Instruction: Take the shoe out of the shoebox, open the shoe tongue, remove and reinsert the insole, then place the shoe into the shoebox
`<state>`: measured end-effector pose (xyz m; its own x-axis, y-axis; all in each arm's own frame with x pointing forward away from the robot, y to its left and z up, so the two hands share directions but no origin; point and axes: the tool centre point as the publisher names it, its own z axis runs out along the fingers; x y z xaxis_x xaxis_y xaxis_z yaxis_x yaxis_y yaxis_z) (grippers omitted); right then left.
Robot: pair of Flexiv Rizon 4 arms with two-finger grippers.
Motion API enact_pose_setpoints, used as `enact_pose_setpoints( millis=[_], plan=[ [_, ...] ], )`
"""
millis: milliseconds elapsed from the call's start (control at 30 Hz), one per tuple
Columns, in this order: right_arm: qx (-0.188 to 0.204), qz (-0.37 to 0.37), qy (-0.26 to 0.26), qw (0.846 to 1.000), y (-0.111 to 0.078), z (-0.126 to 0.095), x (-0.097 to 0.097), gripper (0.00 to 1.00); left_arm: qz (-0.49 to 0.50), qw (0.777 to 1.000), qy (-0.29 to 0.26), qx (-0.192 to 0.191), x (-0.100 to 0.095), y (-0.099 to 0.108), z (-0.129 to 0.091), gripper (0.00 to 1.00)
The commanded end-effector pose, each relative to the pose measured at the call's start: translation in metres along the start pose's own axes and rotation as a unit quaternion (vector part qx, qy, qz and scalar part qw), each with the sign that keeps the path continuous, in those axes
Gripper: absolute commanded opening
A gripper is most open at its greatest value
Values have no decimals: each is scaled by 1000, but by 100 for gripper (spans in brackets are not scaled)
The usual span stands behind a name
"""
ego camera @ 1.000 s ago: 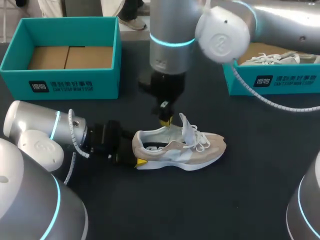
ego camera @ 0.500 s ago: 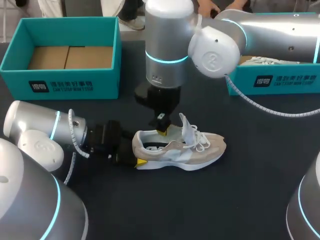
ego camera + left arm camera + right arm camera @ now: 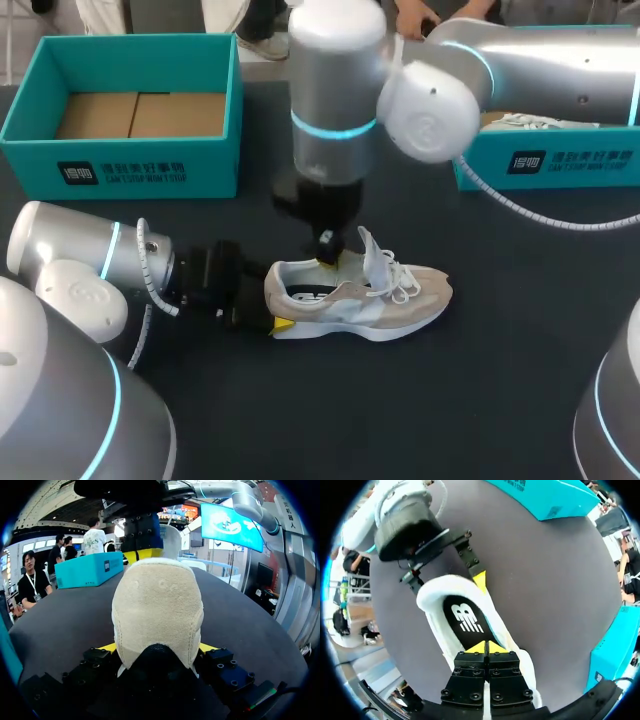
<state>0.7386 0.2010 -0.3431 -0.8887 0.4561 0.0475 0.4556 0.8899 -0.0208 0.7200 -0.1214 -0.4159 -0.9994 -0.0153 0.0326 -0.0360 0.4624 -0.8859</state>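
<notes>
Far left on the table (image 3: 450, 400), the teal left shoebox (image 3: 130, 150) sits open, and all that shows inside is its brown cardboard floor (image 3: 140, 115).

Nearer the front, the left arm comes in low from the left, its left gripper (image 3: 272, 305) on the back of the shoe (image 3: 370, 300). The left wrist view gives a good look: the suede heel (image 3: 157, 610) fills the gap, with a yellow tip pressed against each side. That claw is clamped on the shoe.

On to the middle. The shoe is out of any box and stands upright on its sole on the dark table, heel to the left and toe to the right. Its tongue (image 3: 375, 255) is pulled up and stands tall above the laces.

The right arm reaches past the middle and drops straight down, so the right gripper (image 3: 327, 255) sits at the far edge of the shoe's opening. From its own camera, the right gripper (image 3: 484, 647) has its two yellow tips squeezed flat together, right over the black insole (image 3: 465, 622), which lies inside the shoe. The claw is closed, but I can't tell whether it has pinched any of the insole.

Far right, the right shoebox (image 3: 560, 165), also teal, holds a second shoe (image 3: 545, 118), with pale laces showing above the rim.
</notes>
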Motion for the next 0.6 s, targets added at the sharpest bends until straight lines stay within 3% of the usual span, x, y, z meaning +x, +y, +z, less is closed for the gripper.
enact_pose_setpoints(
  millis=[33, 233, 600],
  plan=[
    [18, -34, -37, 999, -7, 12, 11, 0, 0, 1000, -1, 0, 1, 2, 2, 0],
    [7, -40, -22, 999, -9, 25, 7, 0, 0, 1000, -1, 0, 1, 2, 2, 0],
    [3, -94, -22, 995, 6, 38, -6, 0, 0, 1000, -1, 0, 1, 2, 2, 0]
  ],
)
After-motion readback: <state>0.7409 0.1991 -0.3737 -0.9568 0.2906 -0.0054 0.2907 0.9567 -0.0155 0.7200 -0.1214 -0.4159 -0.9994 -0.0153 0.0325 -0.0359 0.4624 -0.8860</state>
